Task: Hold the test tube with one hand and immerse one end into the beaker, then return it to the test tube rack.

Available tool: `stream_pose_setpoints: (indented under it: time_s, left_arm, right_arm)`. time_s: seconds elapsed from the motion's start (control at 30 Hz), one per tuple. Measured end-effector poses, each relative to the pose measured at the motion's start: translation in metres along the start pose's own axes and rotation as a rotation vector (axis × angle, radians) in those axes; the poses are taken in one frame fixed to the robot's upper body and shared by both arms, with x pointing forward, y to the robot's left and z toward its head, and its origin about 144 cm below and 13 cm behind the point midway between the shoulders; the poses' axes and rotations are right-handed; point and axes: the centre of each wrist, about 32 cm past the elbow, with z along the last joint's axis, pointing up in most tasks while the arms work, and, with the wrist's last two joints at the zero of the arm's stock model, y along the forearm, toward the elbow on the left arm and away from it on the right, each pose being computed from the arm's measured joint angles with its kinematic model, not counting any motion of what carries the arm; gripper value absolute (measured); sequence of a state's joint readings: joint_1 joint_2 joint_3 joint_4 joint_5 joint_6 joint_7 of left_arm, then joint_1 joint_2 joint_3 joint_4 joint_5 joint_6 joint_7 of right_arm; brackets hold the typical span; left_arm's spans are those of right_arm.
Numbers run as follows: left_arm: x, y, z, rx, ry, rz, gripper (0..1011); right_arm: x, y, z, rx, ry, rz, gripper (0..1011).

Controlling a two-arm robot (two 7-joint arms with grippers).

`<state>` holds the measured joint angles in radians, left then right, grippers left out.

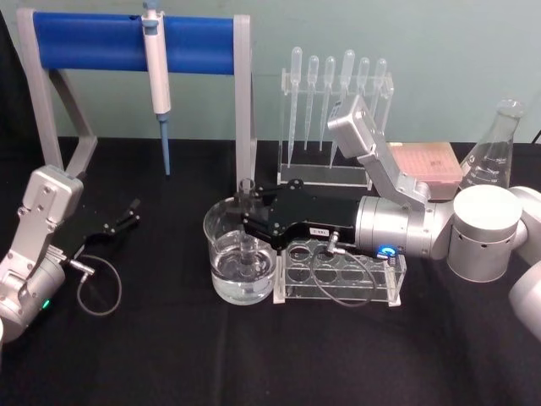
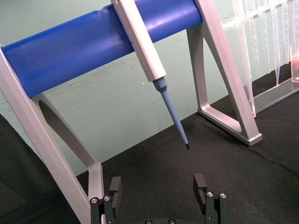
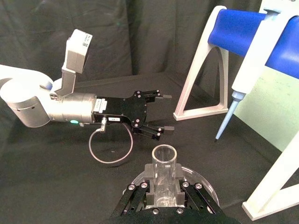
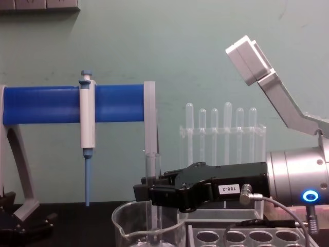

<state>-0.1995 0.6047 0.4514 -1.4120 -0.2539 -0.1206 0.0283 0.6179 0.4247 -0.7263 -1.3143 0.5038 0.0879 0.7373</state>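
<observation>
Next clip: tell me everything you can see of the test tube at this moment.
The test tube is clear glass with an open rimmed mouth, standing upright. The right gripper is shut on its upper half, fingers on either side. Its lower end reaches down into the beaker, near the middle, apparently dipping into the clear liquid; whether it touches the bottom cannot be told. The left gripper is open, well apart from it.

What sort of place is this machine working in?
Probably a chemistry-style lab bench, maybe a test setup: the right claw holds a test tube in a glass beaker of clear liquid, and a rack of droppers and a cone-shaped flask stand behind.
</observation>
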Motion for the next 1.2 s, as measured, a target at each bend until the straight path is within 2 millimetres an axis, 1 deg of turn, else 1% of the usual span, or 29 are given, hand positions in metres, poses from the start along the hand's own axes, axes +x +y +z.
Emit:
stream_pose_setpoints:
  time_s: [1.2]
  left_arm:
    - [0.0,0.0,0.0,0.0,0.0,0.0,1000]
  right_arm:
    - [0.0,0.0,0.0,0.0,0.0,0.0,241]
